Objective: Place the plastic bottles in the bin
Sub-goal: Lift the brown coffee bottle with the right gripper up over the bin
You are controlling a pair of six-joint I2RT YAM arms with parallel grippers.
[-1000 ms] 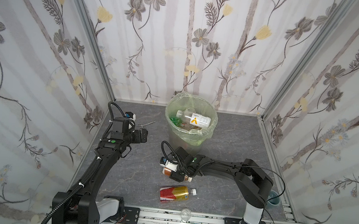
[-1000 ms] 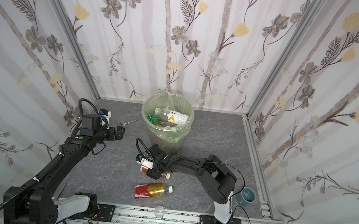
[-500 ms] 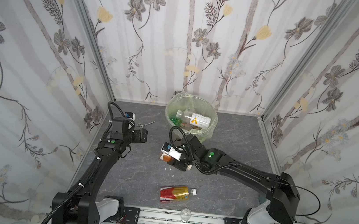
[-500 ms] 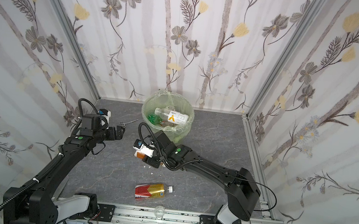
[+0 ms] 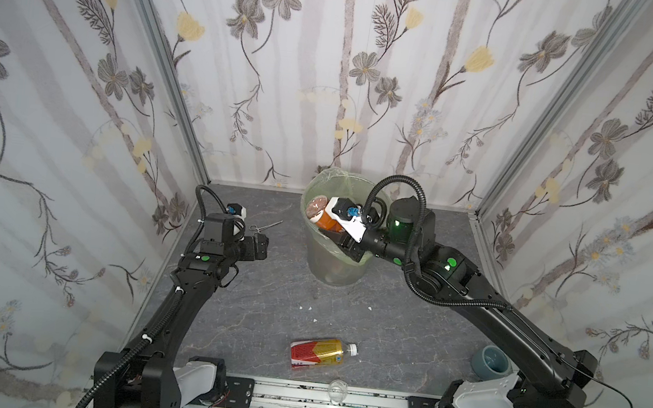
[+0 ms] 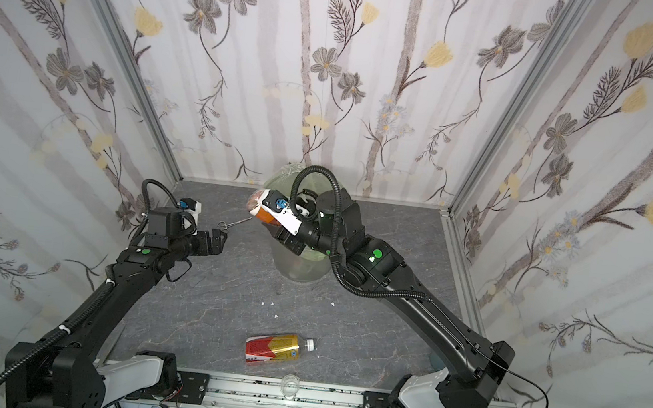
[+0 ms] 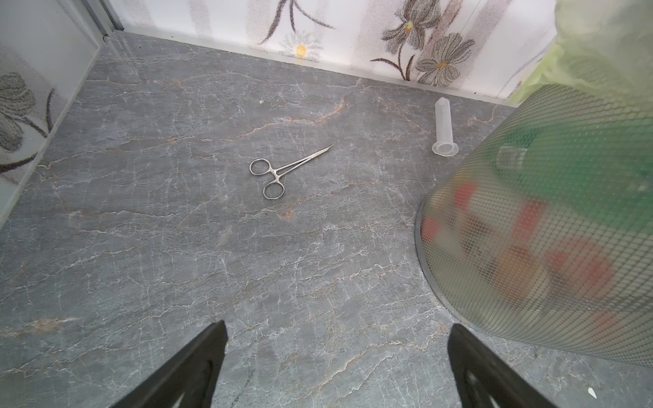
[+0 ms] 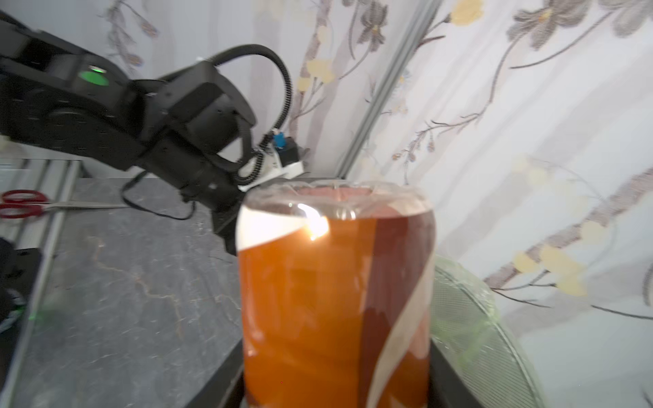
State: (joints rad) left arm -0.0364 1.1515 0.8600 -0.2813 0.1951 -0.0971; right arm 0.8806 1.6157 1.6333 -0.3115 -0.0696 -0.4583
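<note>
Right wrist view: my right gripper (image 8: 335, 385) clenches the orange-brown bottle (image 8: 332, 289) above the bin (image 8: 470, 318) rim; my left gripper (image 7: 338, 325) gapes empty; in a top view, the red-gold bottle (image 5: 318, 352) lies on the table (image 5: 264, 290).

Looking down in both top views from high above the near aluminium rail (image 5: 295, 392), facing the far flowered wall (image 5: 329, 88), taking in the whole grey marbled floor (image 5: 254, 310). Hovering low in the left wrist view, facing far toward small steel forceps (image 7: 279, 169) and the round translucent grey-green bin (image 7: 547, 229). Pressing close against a brown-orange plastic bottle (image 8: 335, 300) in the right wrist view, facing left. Sharing the bin across all four.
</note>
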